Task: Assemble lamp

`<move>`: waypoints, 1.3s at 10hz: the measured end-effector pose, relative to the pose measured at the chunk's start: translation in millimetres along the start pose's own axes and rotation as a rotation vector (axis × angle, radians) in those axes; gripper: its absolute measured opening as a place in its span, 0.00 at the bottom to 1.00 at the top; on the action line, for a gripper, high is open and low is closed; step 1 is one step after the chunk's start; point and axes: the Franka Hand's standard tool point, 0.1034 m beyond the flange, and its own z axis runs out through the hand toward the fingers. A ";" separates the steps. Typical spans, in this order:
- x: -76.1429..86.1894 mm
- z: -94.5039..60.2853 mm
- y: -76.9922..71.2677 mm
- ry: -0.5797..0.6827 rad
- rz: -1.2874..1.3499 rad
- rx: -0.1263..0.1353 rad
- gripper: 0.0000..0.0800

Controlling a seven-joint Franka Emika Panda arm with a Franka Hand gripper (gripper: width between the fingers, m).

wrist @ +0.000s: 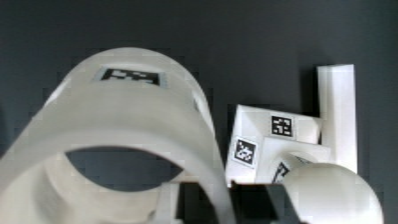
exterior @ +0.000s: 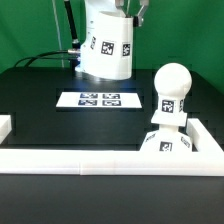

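Hanging above the black bench near the marker board, the shade sits in the end effector, whose jaws are closed on its top rim, while the bulb stands upright in the base by the white rail.

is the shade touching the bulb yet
Apart. The exterior view shows the shade high at the back, with dark table and the marker board between it and the bulb, which stands upright on the base.
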 end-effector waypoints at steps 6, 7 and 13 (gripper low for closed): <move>19.3 -34.5 -50.5 0.009 -0.055 0.015 0.06; 22.9 -38.4 -56.3 0.005 -0.052 0.014 0.06; 33.4 -45.1 -68.4 0.013 -0.041 0.013 0.06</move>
